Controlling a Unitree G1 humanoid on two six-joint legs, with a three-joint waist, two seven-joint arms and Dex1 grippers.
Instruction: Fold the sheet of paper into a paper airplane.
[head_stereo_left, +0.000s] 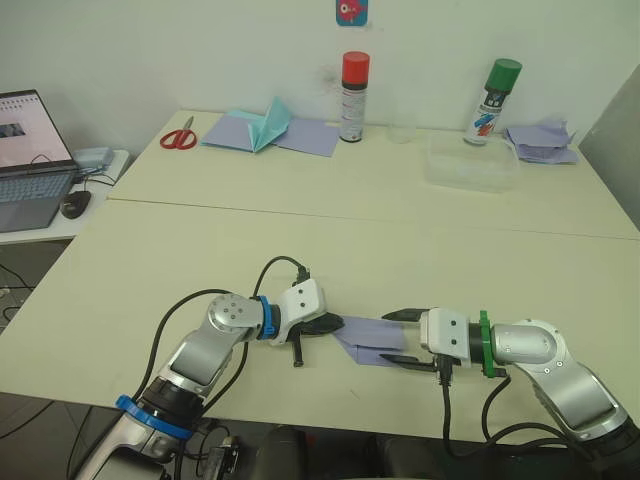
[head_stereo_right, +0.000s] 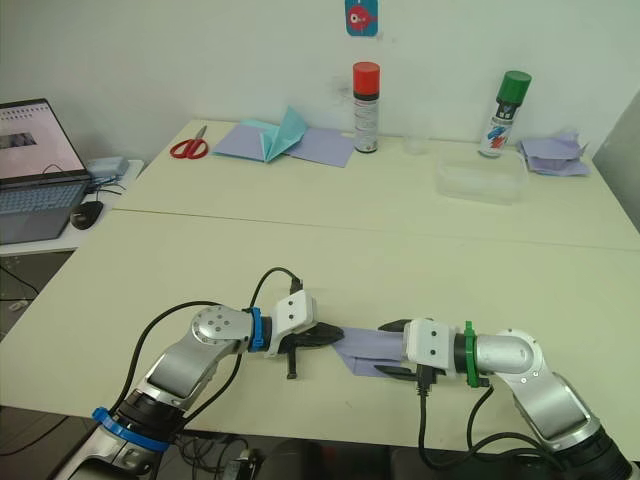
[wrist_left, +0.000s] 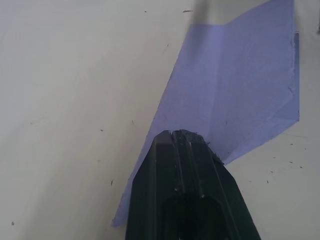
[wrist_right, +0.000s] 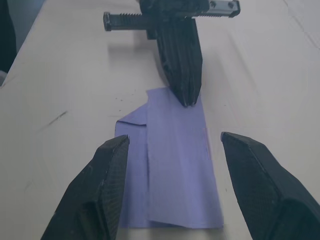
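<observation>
Lying on cream table (head_stereo_left: 200, 260): folded paper airplane (head_stereo_left: 367, 340).

A big pale table (head_stereo_left: 200, 250) is seen, made of two parts joined along a thin line. A white wall (head_stereo_left: 150, 50) is seen behind it, with a small blue and red sticker (head_stereo_left: 352, 11) stuck on it. Far from the claws, at the back of the table, red scissors (head_stereo_left: 180, 137), a can with a red cap (head_stereo_left: 354, 96), a can with a green cap (head_stereo_left: 493, 101) and a clear plastic box (head_stereo_left: 470, 162) are seen. Off to the left side, a laptop (head_stereo_left: 30, 160) and a mouse (head_stereo_left: 75, 203) are placed on a lower white desk (head_stereo_left: 60, 222).
</observation>
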